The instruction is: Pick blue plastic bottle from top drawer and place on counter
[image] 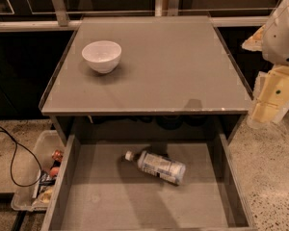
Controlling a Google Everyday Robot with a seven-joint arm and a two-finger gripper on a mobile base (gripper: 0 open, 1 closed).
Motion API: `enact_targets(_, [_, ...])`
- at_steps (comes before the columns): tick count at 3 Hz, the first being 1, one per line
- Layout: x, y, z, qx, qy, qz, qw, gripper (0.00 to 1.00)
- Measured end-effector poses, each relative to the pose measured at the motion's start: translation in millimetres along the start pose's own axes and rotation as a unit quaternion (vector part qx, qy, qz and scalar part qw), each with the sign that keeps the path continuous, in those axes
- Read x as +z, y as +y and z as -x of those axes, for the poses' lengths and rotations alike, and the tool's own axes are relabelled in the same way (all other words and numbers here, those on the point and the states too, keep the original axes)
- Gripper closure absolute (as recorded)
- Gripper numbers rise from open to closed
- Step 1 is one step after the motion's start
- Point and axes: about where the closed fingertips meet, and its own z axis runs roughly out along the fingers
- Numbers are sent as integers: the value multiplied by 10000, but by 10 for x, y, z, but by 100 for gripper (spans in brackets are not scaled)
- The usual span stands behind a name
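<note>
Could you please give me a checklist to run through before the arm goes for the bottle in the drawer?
1. Drawer open: ok. The wide grey top drawer is pulled out and its floor is exposed.
2. Bottle accessible: ok. The small clear plastic bottle with white cap and pale blue label lies on its side near the drawer's middle, with nothing on it.
3. Gripper over the bottle: not ok. The gripper hangs off the counter's right edge, above the floor.
4. Gripper apart from the bottle: ok.
5. Landing spot: ok. On the flat grey counter, the round white bowl stands far left and the right side is bare.
</note>
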Motion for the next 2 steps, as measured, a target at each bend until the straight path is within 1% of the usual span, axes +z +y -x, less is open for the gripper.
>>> enact_targets(1, [1, 1, -1, 0, -1, 1, 10000, 0])
enact_targets(2, [72, 91, -39, 5, -68, 89, 9999, 0])
